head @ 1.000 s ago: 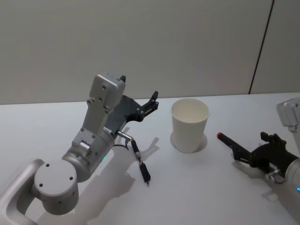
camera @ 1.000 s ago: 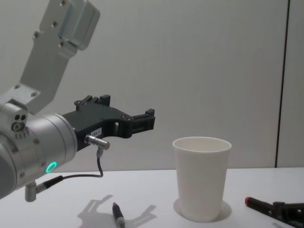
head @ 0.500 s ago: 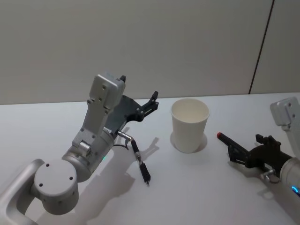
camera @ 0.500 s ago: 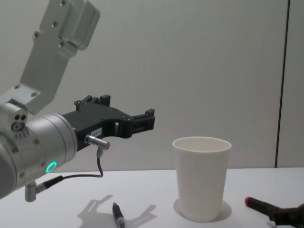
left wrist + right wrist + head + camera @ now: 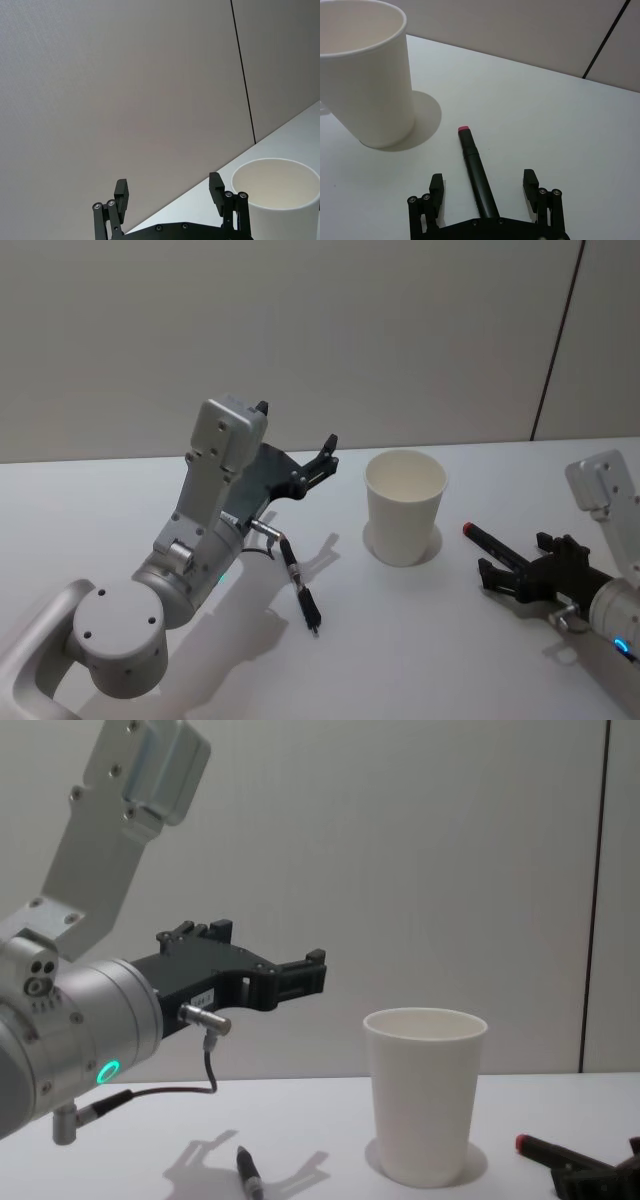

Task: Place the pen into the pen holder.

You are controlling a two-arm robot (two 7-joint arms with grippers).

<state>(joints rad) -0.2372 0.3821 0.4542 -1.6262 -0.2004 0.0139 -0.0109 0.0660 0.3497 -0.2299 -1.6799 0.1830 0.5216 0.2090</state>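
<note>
Black pen (image 5: 476,172), right tool (image 5: 483,176) splayed wide astride it, left tool (image 5: 168,181) splayed, empty.

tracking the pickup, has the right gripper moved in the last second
Yes: in the head view the right gripper has edged left toward the pen holder, open astride the pen.

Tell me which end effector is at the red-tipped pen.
The right end effector, held low, open with the pen between its fingers; the left end effector hangs raised, left of the pen holder.
</note>
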